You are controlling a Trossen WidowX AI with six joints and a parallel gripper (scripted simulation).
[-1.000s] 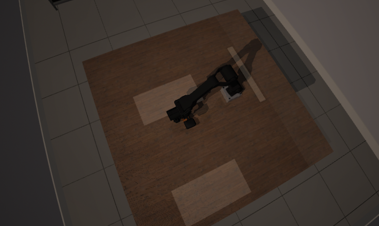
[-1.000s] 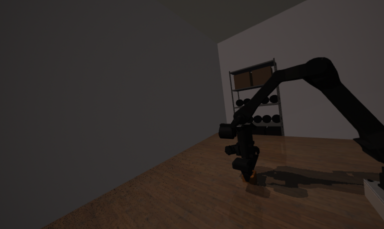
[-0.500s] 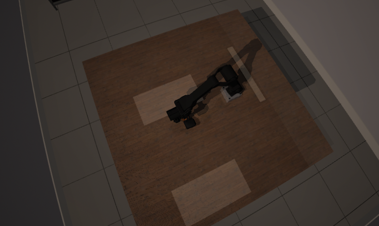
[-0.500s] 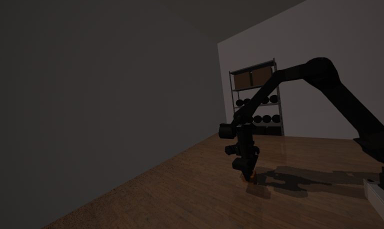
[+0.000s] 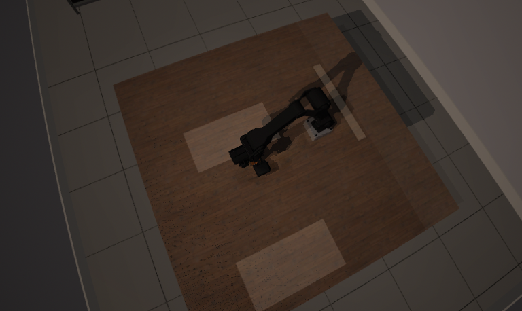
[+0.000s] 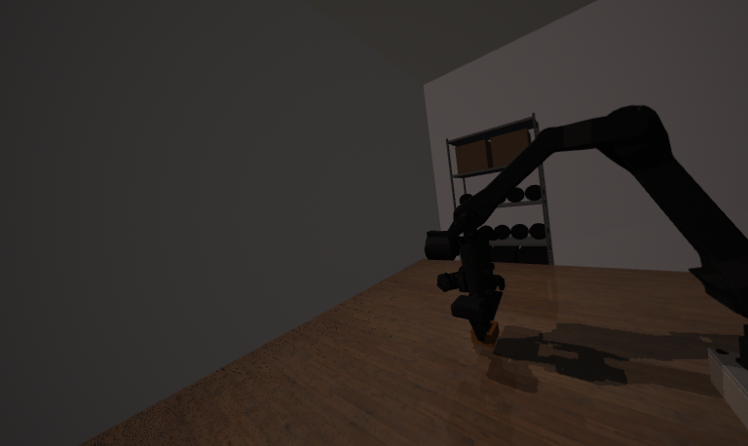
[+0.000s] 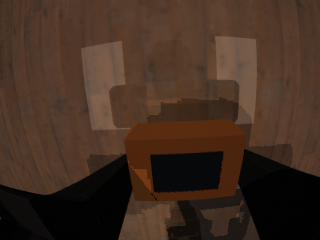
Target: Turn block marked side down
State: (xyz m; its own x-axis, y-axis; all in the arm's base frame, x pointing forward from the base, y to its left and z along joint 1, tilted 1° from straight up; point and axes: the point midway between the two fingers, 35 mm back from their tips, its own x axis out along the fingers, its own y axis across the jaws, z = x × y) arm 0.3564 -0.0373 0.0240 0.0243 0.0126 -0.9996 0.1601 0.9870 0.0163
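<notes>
The orange block [image 5: 253, 163] [image 6: 492, 335] [image 7: 185, 131] has a dark rectangular mark [image 7: 186, 172] on the face turned toward the wrist camera, so the marked side faces up. My gripper [image 6: 483, 336] [image 7: 184, 158] points down and is shut on the block, with one finger at each short end. The block is held a little above the wooden table [image 5: 172, 88] [image 6: 353, 364], and a shadow apart from it shows in the exterior view. The arm hides most of the block in the top view.
The arm's pale base plate [image 5: 313, 134] stands on the table behind the gripper. Pale light patches [image 5: 290, 263] [image 7: 102, 85] and the arm's shadow [image 6: 579, 358] lie on the table. A shelf rack [image 6: 545, 221] with boxes and round dark things stands far beyond the table.
</notes>
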